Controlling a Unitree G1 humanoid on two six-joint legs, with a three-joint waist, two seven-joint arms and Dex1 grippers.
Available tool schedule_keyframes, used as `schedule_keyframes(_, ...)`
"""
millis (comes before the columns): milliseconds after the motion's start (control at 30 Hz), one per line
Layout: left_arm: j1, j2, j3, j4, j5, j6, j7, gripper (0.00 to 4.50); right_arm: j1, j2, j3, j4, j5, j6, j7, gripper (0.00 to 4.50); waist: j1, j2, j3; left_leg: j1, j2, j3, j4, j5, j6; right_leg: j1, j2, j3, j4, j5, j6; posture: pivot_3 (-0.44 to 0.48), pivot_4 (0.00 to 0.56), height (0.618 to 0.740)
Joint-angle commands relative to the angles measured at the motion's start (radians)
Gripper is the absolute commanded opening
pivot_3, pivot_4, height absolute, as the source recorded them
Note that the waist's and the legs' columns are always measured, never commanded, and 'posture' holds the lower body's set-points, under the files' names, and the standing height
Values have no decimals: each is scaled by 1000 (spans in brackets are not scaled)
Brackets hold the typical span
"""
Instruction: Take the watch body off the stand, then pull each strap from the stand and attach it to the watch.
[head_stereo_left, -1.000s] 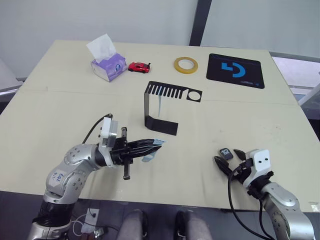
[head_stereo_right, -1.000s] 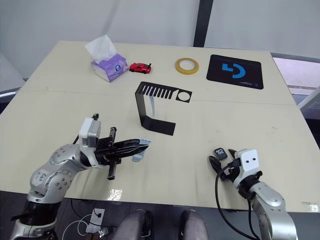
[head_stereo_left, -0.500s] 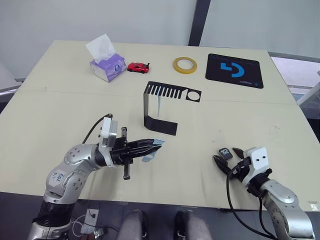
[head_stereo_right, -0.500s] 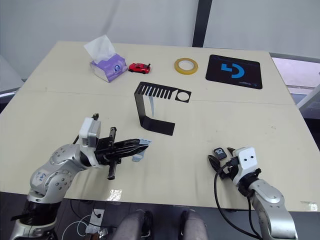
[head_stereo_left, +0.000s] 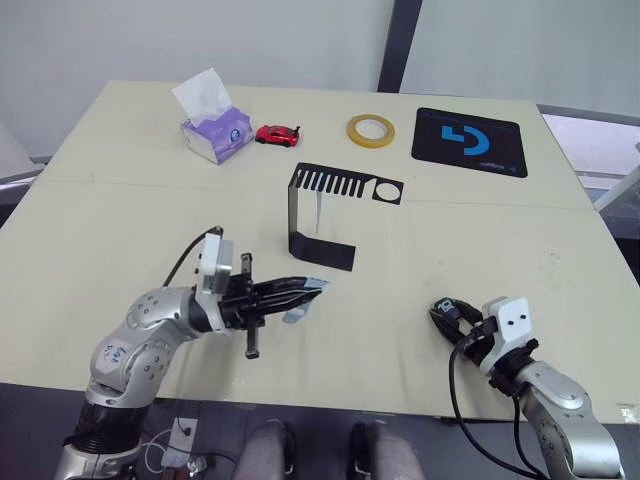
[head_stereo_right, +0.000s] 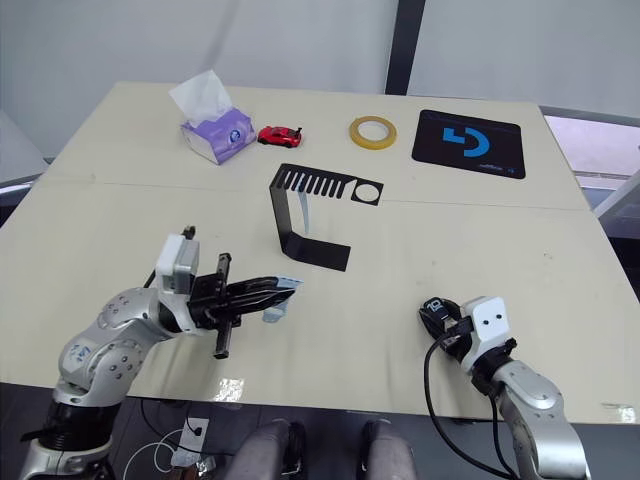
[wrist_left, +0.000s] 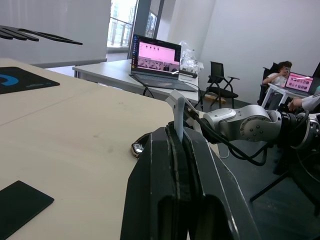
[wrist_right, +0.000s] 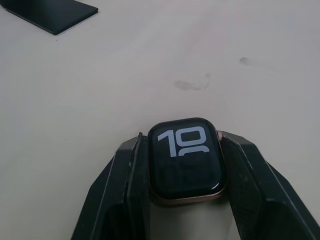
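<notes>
Gripping the watch between the right hand's two fingers, low over the surface near its front right edge, screen up and showing digits. Pinching one strap with the left hand, fingers together on it, just in front of the stand. Standing upright mid-surface with a second strap hanging from its slotted top.
</notes>
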Motion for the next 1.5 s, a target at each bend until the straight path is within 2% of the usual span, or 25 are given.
schedule_keyframes(33, -5, 6, 19, -21, 0, -14, -1, 0, 20, -1, 8, 46, -13, 30, 0, 1651, 0, 0, 0, 0, 0, 0, 0, 0, 0, 0, 0, 0, 0, 0, 0, 0, 150, 740)
schedule_keyframes(233, -13, 8, 21, -20, 5, -21, -5, 0, 0, -16, 2, 33, 13, 47, 29, 1651, -2, 0, 0, 0, 0, 0, 0, 0, 0, 0, 0, 0, 0, 0, 0, 0, 150, 740)
schedule_keyframes(367, -38, 20, 23, -16, 45, -72, -23, 0, -46, -58, -18, -62, 140, 199, 68, 1651, -3, 0, 0, 0, 0, 0, 0, 0, 0, 0, 0, 0, 0, 0, 0, 0, 150, 740)
schedule_keyframes(467, -60, 51, 5, 2, 132, -166, -71, 0, -114, -100, -43, -144, 301, 404, 67, 1651, -7, 2, 1, 0, 0, 0, -1, 0, 0, 0, 0, 0, 0, 0, 0, 0, 150, 740)
schedule_keyframes(567, -80, 108, -23, 52, 271, -342, -157, 0, -229, -173, -52, -204, 545, 682, 82, 1651, -12, 7, 4, -1, 0, 0, -1, 0, 0, -1, -1, -1, 0, 0, -1, 0, 150, 740)
schedule_keyframes(633, -92, 116, -31, 78, 326, -440, -176, 0, -307, -175, -74, -188, 731, 836, 28, 1651, -11, 8, 5, -2, 0, 0, -1, -1, 3, -2, -1, -1, -1, 0, -2, 0, 150, 740)
schedule_keyframes(733, -109, 106, -37, 104, 387, -559, -173, 0, -415, -143, -81, -126, 961, 964, -101, 1651, -9, 8, 5, -3, 1, -2, -1, -3, 4, -2, -1, -3, -1, 0, -3, 0, 150, 740)
schedule_keyframes(867, -114, 109, -51, 131, 455, -676, -166, 0, -511, -105, -44, -34, 1203, 1002, -276, 1651, -9, 8, 5, -4, -1, -1, 0, -2, 4, -2, -2, -4, -2, 0, -2, 0, 150, 740)
schedule_keyframes(1000, -106, 116, -59, 129, 486, -702, -150, 0, -535, -113, 16, -8, 1318, 1006, -357, 1651, -11, 8, 5, -5, -1, 0, 0, -2, 4, -2, -2, -3, -1, 1, 1, 0, 150, 740)
schedule_keyframes(1500, -101, 115, -125, 80, 515, -662, -101, 0, -564, -127, 133, -45, 1415, 916, -478, 1651, -12, 8, 5, -5, -1, 1, 0, -2, 4, -2, -2, -3, -1, 2, 1, 0, 150, 740)
